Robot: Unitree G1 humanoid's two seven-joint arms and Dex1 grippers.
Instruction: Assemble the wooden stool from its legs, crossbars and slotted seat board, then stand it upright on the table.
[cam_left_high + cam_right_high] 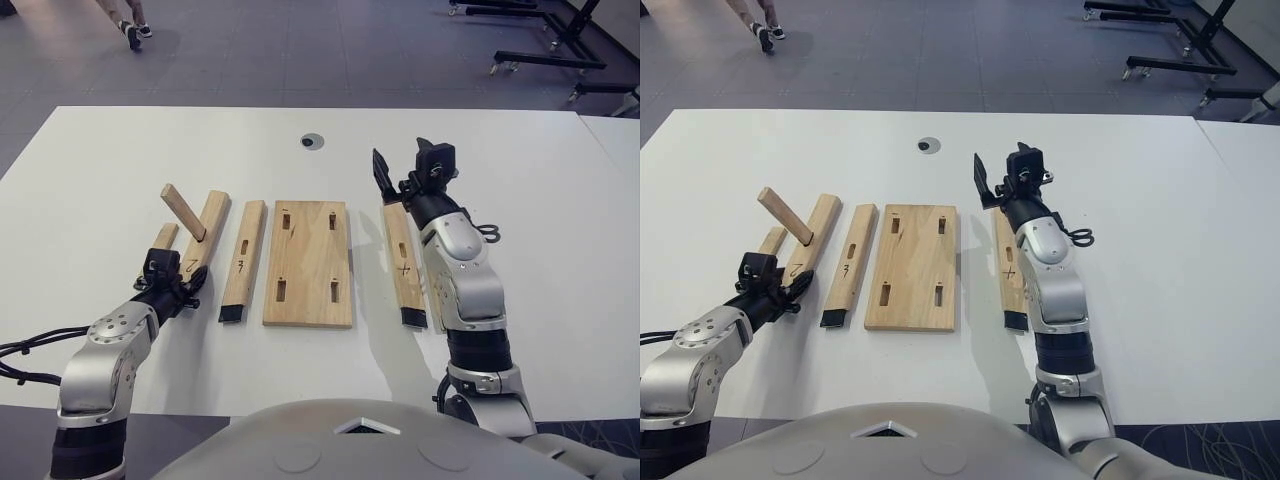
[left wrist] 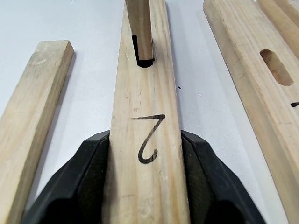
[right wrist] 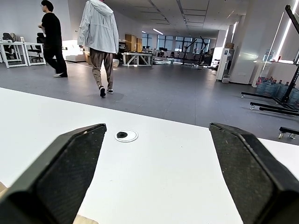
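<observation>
pinching the flat, grained wooden leg (image 2: 145,196) are the left fingers (image 2: 77,186); right fingers (image 3: 60,172) spread.

White table (image 1: 540,200), round cable hole (image 1: 313,141) near its far edge. Beyond it is a grey tiled floor (image 1: 300,50), with black wheeled frames (image 1: 545,60) parked at the far right. Open office hall: white pillar (image 3: 245,42), strip lights (image 3: 157,31) on the ceiling, desks (image 3: 135,57) along the back (details too small to tell), blue water jugs (image 3: 268,87) grouped by the white wall at the right.
</observation>
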